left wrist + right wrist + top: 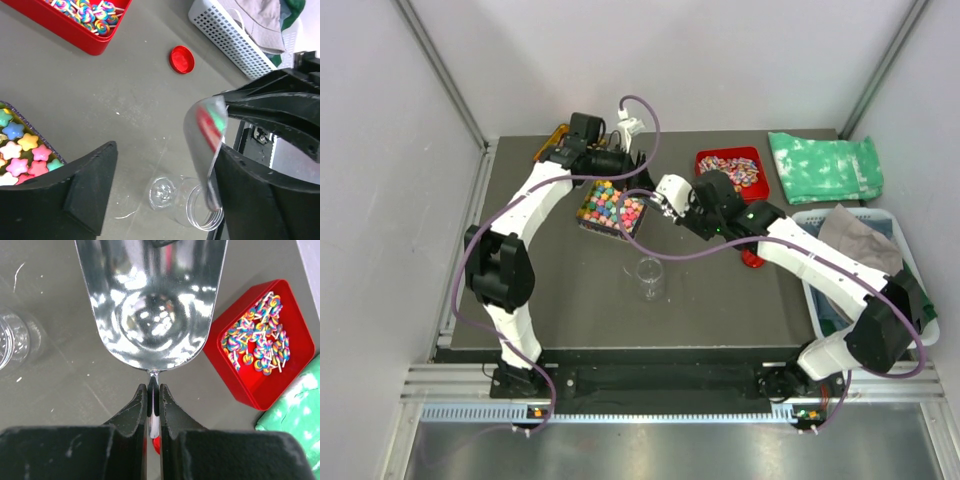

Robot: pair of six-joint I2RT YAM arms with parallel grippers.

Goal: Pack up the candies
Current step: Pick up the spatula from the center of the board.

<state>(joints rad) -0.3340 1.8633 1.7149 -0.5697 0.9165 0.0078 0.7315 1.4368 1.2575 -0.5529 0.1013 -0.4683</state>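
Right gripper (154, 400) is pinching the thin handle of a metal scoop (152, 315), fingers pressed together on it. Scoop bowl is showing only reflections, no sweets inside.

Candies (610, 205) are sitting heaped in a dark tray (36, 133) at mid-table. Left wrist view is showing them as small stars in pink, yellow, blue and green.

Key relation, from the top view: the candies are lying to the robot's left of the right gripper. The scoop's long axis is running from the gripper straight toward them, mouth leading, with its lip high above the table, at the left gripper's open fingers. It is not touching the sweets.

Clear jar (648, 276) is standing open, near the tray on the side toward the bases, between the two arms. Red lid (182, 59) is lying well apart from the jar.

Right arm is reaching up-table with elbow bent and wrist turned leftward.

Left gripper (169, 147) is hanging spread and holding nothing, at the far side of the tray, with the arm stretching well out.

Judgement: both arms are working, passing the scoop from right to left. The coming move is calling for the left gripper to close on the scoop and the right to let go.
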